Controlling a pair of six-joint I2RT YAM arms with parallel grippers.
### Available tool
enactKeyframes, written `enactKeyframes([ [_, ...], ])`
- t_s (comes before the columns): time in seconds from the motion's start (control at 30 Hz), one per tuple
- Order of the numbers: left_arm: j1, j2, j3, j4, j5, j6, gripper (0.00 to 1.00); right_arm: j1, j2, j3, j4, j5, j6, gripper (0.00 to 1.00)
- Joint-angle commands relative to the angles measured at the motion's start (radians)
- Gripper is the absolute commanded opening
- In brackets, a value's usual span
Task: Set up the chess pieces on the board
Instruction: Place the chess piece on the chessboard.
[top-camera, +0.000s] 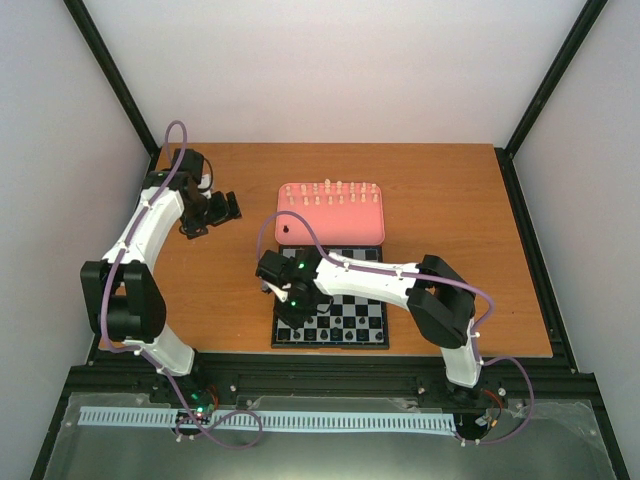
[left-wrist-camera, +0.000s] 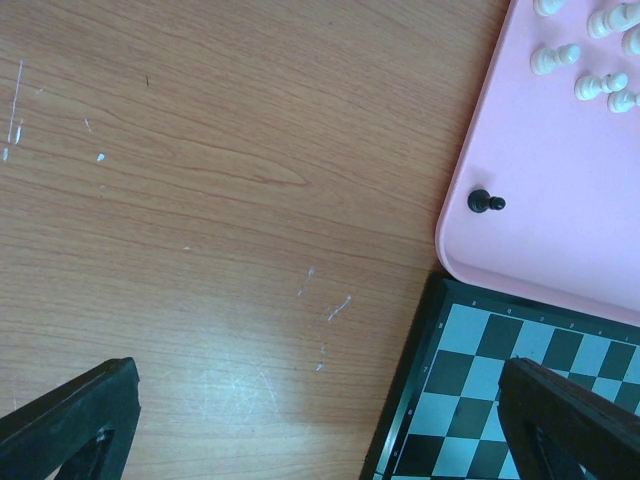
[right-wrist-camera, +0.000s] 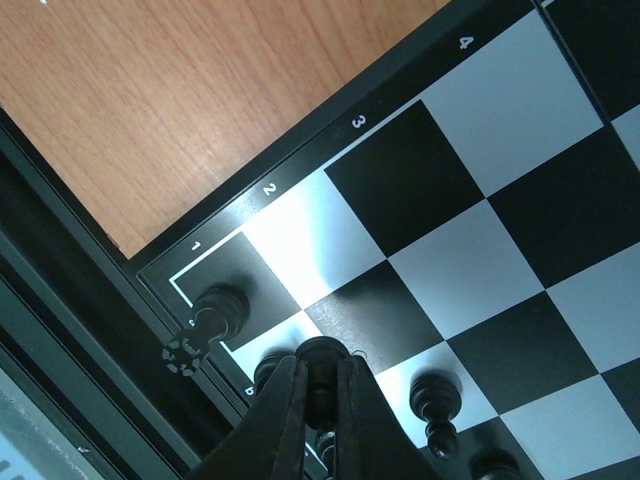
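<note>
White walls enclose a brown wood-grain table (top-camera: 450, 250) edged by a black frame. A flat chessboard of glossy black and light grey squares (top-camera: 368, 318) lies near the table's front edge, a little right of centre. A pink rounded rectangular tray (top-camera: 360, 232) sits just beyond it, and in the left wrist view their edges look to be touching.

Rows of small cream-white chessmen (top-camera: 330, 193) stand on the far half of the tray. One small black pawn (left-wrist-camera: 487, 203) sits alone near the tray's corner closest to the board. Several tiny black chessmen (top-camera: 325, 331) stand along the board's near rows.

The right arm reaches across the board from the right, and the right gripper (right-wrist-camera: 320, 395) is low over the near left corner. Its fingers (right-wrist-camera: 285, 410) are pressed together on the round head of a black chess piece (right-wrist-camera: 322, 358). The base of this piece shows just beyond the fingertips, but whether it rests on a square cannot be told. Beside it, a black castle-topped piece (right-wrist-camera: 220, 310) stands on the corner square by the printed numeral 1. Another black piece (right-wrist-camera: 437, 400) stands on the other side of the grip.

The left gripper (top-camera: 212, 215) hangs over bare wood, left of the tray and well apart from the board. Its two black fingers (left-wrist-camera: 75, 420) stand wide apart with nothing between them.
</note>
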Motion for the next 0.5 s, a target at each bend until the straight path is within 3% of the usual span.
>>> enactKeyframes([
  [0.0, -0.006, -0.030, 0.001, 0.005, 0.004, 0.007, 1.00, 0.002, 0.021, 0.001, -0.009, 0.016, 0.014, 0.04],
  [0.47, -0.005, -0.019, 0.001, 0.010, 0.005, 0.006, 1.00, -0.014, 0.049, 0.016, -0.017, 0.064, 0.018, 0.04],
])
